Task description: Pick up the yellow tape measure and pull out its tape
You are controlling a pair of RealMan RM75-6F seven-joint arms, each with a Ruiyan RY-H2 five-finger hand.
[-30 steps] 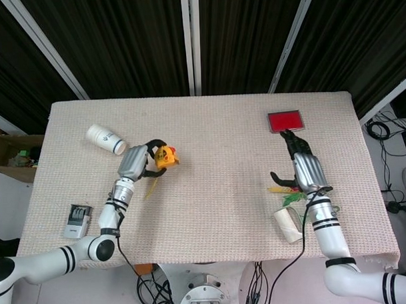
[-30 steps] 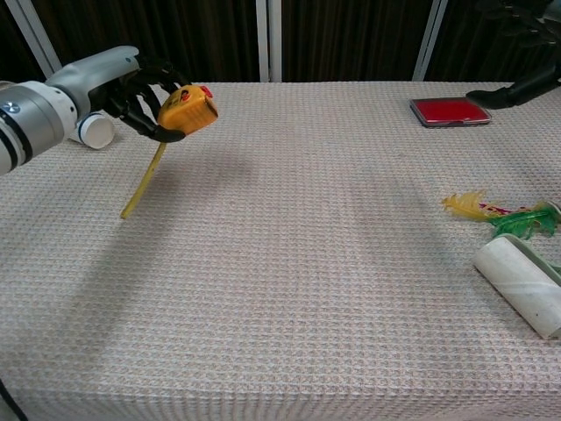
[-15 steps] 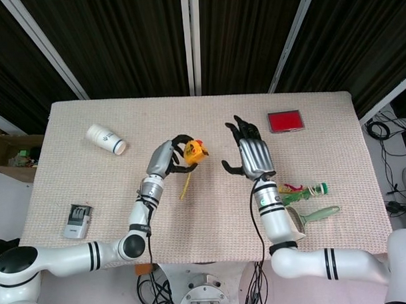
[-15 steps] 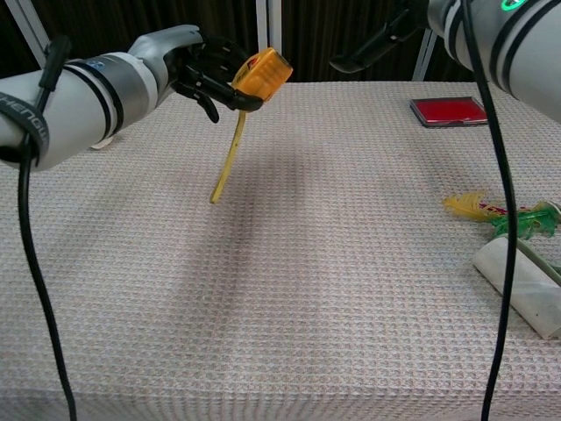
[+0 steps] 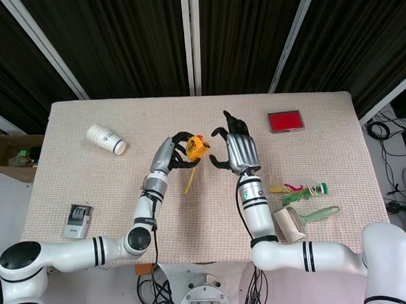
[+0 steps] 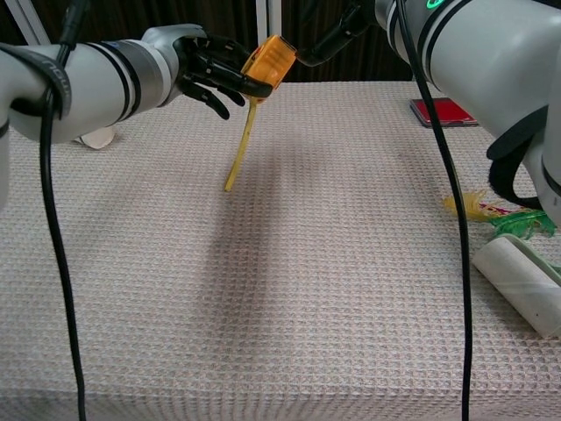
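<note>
My left hand [image 5: 175,153] [image 6: 210,68] grips the yellow tape measure [image 5: 197,149] [image 6: 267,61] and holds it lifted above the middle of the table. A short length of yellow tape [image 5: 189,179] [image 6: 239,149] hangs down from the case, its tip close to the cloth. My right hand [image 5: 235,149] hovers just right of the case with fingers spread and holds nothing. In the chest view only one dark finger [image 6: 323,48] of that hand shows near the case.
A white cup [image 5: 105,139] lies on its side at the far left. A red flat case [image 5: 284,120] [image 6: 447,111] sits at the far right. A feather toy [image 5: 299,189] [image 6: 495,215], a white roll [image 5: 287,224] [image 6: 522,282] and a small grey device [image 5: 77,220] lie near the front.
My left hand carried the tape measure rightward toward the table's middle. My right hand swung in from the right side and now hovers close beside the case.
</note>
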